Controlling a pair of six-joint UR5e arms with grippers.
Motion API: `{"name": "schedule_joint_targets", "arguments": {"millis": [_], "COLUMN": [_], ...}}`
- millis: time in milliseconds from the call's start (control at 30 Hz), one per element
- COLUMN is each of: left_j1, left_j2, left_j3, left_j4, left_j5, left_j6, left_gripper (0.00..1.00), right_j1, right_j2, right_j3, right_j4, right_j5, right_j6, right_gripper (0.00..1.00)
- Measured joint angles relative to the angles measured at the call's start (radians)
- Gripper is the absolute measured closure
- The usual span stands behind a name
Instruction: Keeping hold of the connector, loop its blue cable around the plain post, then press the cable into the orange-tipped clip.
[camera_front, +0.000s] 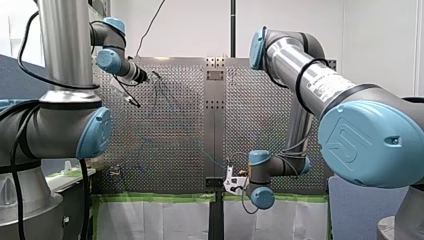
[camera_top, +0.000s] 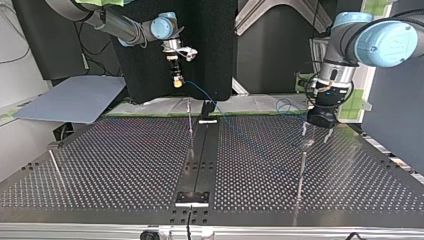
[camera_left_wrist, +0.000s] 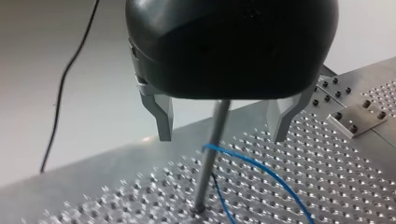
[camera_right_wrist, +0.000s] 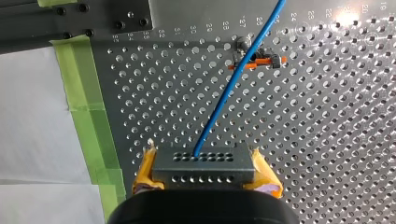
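Right hand (camera_right_wrist: 204, 171) clamped on connector (camera_right_wrist: 204, 165) between yellow pads (camera_right_wrist: 144, 170), held above tabletop (camera_right_wrist: 327, 140). Blue cable (camera_right_wrist: 233, 79) leaving connector, crossing orange-tipped clip (camera_right_wrist: 256, 62); seated or not, cannot tell. Left hand (camera_left_wrist: 219, 135) spread wide, metal fingers (camera_left_wrist: 161, 114) either side of plain post (camera_left_wrist: 205, 177). Cable against post partway up.

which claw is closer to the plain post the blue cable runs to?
Left. My left claw straddles the plain post, which stands between its open fingers. My right claw is well off across the table, shut on the connector.
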Motion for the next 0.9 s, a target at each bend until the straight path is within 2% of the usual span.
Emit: {"name": "schedule_joint_targets", "arguments": {"millis": [200,433,900], "left_j1": [0.005,-0.027,-0.151], "left_j2": [0.056,0.100,0.040], "left_j3": [0.040,0.104,0.238], "left_j4": [-0.053,-0.118,-0.252], "left_j5": [-0.049,-0.114,-0.248], "left_j6": [0.053,0.118,0.252], "left_gripper": [0.00,0.00,0.00], "right_j1": [-0.002,-0.006,-0.008], "right_j2": [0.000,0.000,0.000], "right_j3": [-0.001,-0.003,-0.006], "right_j4": [-0.002,0.003,0.009], "right_j5": [-0.003,-0.012,-0.034], "right_j6": [0.005,0.017,0.028], "right_gripper": [1.00,1.00,1.00]}}
